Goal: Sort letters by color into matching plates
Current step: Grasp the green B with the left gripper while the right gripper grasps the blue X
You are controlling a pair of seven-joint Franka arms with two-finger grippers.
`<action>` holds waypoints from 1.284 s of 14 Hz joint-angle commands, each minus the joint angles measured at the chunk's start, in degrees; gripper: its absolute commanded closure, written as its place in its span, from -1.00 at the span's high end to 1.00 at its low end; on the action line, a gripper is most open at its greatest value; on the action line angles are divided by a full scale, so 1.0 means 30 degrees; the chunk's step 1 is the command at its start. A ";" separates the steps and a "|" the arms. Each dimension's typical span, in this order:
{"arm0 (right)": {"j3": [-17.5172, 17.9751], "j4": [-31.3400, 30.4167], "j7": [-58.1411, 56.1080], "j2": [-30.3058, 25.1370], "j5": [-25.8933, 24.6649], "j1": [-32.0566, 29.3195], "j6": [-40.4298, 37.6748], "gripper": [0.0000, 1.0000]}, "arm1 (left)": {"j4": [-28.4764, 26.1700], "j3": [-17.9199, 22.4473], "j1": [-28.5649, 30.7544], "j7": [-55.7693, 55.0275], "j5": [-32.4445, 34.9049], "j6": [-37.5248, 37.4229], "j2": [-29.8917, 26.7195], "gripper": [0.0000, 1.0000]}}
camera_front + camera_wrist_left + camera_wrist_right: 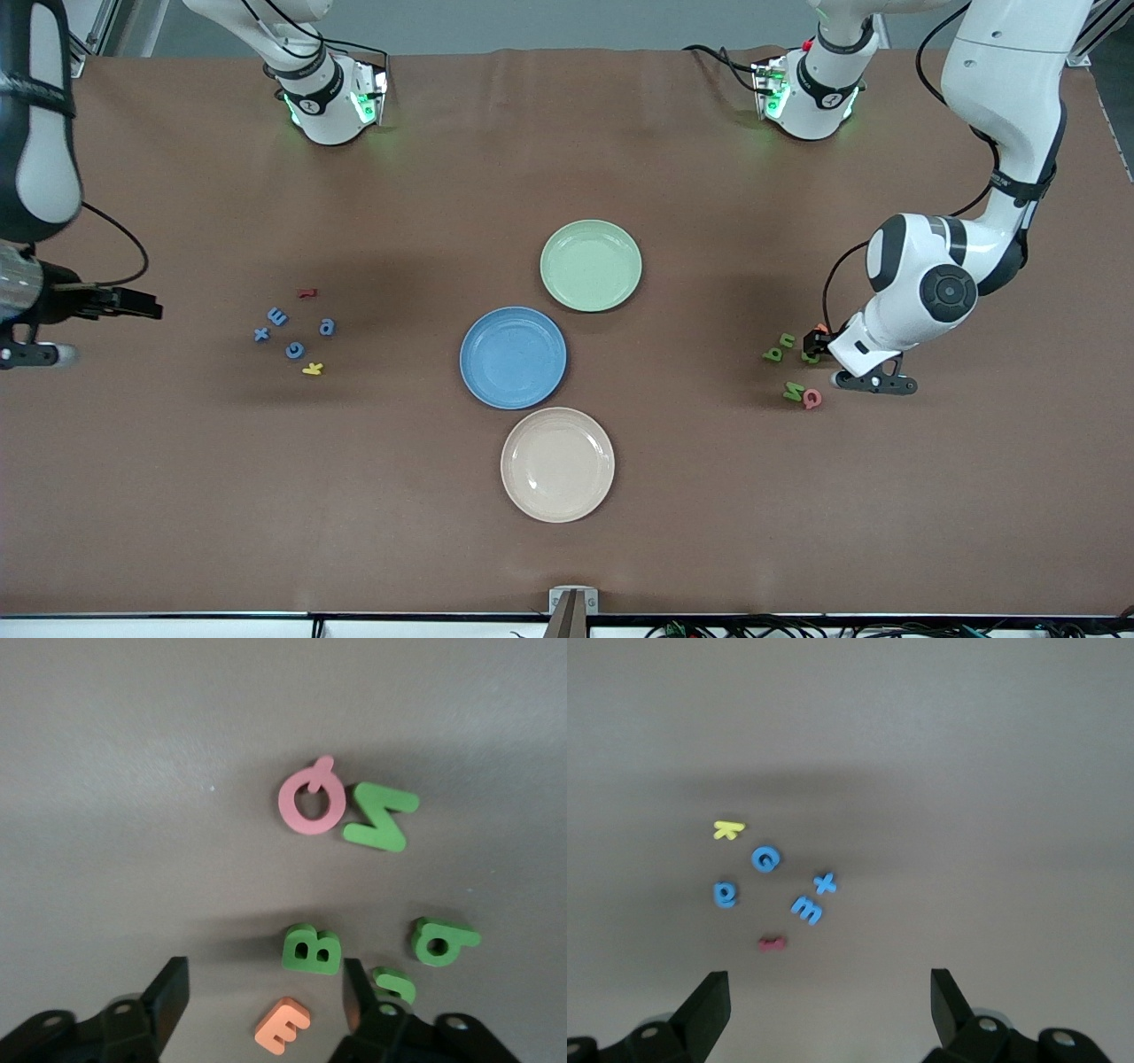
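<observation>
The pale green plate (591, 265) and the blue plate (513, 357) lie mid-table. Several blue letters (277, 316) (767, 858) sit in a cluster toward the right arm's end. Green letters (785, 339) lie toward the left arm's end: a B (311, 949), an N (381, 816) and two more (440, 941). My left gripper (813, 344) (264, 997) is low over this group and open. An orange E (283, 1025) lies untouched between its fingers (168, 997). My right gripper (133, 304) (828, 1005) hangs open and empty, high above the table beside the blue cluster.
A beige plate (557, 463) lies nearer the front camera than the blue plate. A pink Q (811, 399) (310, 802) touches the green N. A red letter (306, 292) and a yellow letter (312, 369) sit among the blue ones.
</observation>
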 commanded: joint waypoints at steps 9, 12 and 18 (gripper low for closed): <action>0.0319 -0.6315 -0.0286 0.2024 -0.0166 0.0017 0.8651 0.67 | -0.0188 -0.0189 -0.0133 0.0218 0.0331 0.1582 0.0958 0.28; 0.0378 -0.6315 -0.0286 0.2699 -0.0166 0.0017 0.9146 0.46 | -0.0217 -0.0190 -0.0162 0.0247 0.0331 0.1641 0.1222 0.22; 0.0610 -0.6345 -0.0286 0.3902 -0.0019 -0.0012 0.9853 0.29 | -0.0218 -0.0190 -0.0163 0.0334 0.0360 0.1612 0.1253 -0.69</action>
